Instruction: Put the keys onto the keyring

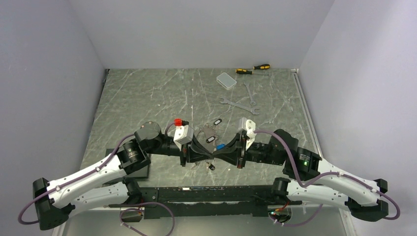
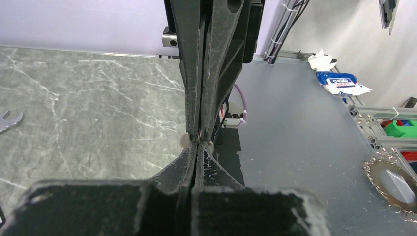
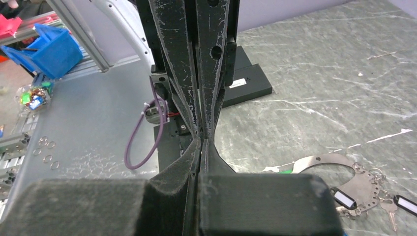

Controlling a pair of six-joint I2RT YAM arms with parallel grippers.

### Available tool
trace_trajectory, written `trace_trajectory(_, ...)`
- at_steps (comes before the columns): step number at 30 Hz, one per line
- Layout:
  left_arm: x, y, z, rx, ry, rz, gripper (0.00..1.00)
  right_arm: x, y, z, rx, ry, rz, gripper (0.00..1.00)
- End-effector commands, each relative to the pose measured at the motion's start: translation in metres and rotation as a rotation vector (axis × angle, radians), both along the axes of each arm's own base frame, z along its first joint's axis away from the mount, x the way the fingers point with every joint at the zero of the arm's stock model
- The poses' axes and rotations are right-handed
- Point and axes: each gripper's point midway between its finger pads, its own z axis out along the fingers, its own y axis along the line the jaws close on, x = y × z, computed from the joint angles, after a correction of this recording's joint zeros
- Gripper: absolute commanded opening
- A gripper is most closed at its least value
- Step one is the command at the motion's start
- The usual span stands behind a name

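1. The left fingers (image 2: 189, 158) are pressed fully together, with no gap between them. Whether anything is pinched at their tips cannot be made out.
2. The right fingers (image 3: 194, 152) are also fully closed. Nothing can be seen between them.
3. The 2 sets of fingers meet tip to tip well above the near middle of the table (image 1: 147, 98). Each wrist view shows the other arm's closed fingers pointing straight at its own.
4. The keys (image 1: 221, 146) lie loose on the table around that meeting point. A blue-headed one is just beside the right fingers, dark labelled tags lie slightly farther back, and 1 small dark piece (image 1: 211, 167) lies on the near side.
5. The keyring (image 3: 324, 160) shows as a silver curve lying on the table at the lower right of the right wrist view. Small rings, a labelled tag (image 3: 342, 199) and a small silver key (image 3: 391, 210) lie at its end.
6. 2 wrenches (image 1: 239, 104), 2 screwdrivers (image 1: 253, 69) and a small clear box (image 1: 226, 80) lie well apart from the keys, toward the far right.
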Motion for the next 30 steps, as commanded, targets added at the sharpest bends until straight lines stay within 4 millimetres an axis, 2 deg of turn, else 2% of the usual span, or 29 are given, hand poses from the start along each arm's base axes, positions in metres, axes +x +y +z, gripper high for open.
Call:
trace_trajectory(1,-0.002,-0.003,0.012,-0.047,-0.041,-0.024,0.0,-0.003,-0.001,0.037,0.106,-0.028,0.008,0.0)
trace_trajectory(4,0.0,-0.002,0.017,-0.088,-0.054,-0.002,0.0,-0.003,-0.003,0.043,0.128,-0.039,0.001,0.31)
trace_trajectory(7,0.003,-0.001,0.026,-0.145,-0.061,0.024,0.0,-0.003,-0.008,0.05,0.158,-0.056,-0.008,0.41)
trace_trajectory(9,0.004,-0.001,0.031,-0.182,-0.057,0.034,0.0,-0.001,-0.01,0.052,0.162,-0.064,-0.019,0.55)
trace_trajectory(11,0.005,-0.002,0.036,-0.221,-0.051,0.039,0.0,0.0,-0.013,0.055,0.176,-0.071,-0.035,0.61)
trace_trajectory(15,0.006,-0.001,0.046,-0.292,-0.032,0.05,0.0,0.001,-0.028,0.062,0.254,-0.102,-0.07,0.58)
trace_trajectory(20,0.005,-0.002,0.057,-0.365,0.007,0.041,0.0,0.002,-0.036,0.059,0.258,-0.124,-0.088,0.41)
trace_trajectory(22,0.005,-0.003,0.06,-0.382,0.025,0.033,0.0,0.002,-0.035,0.058,0.253,-0.129,-0.09,0.38)
trace_trajectory(30,0.004,-0.004,0.075,-0.444,0.081,0.016,0.0,0.005,-0.03,0.058,0.229,-0.157,-0.088,0.38)
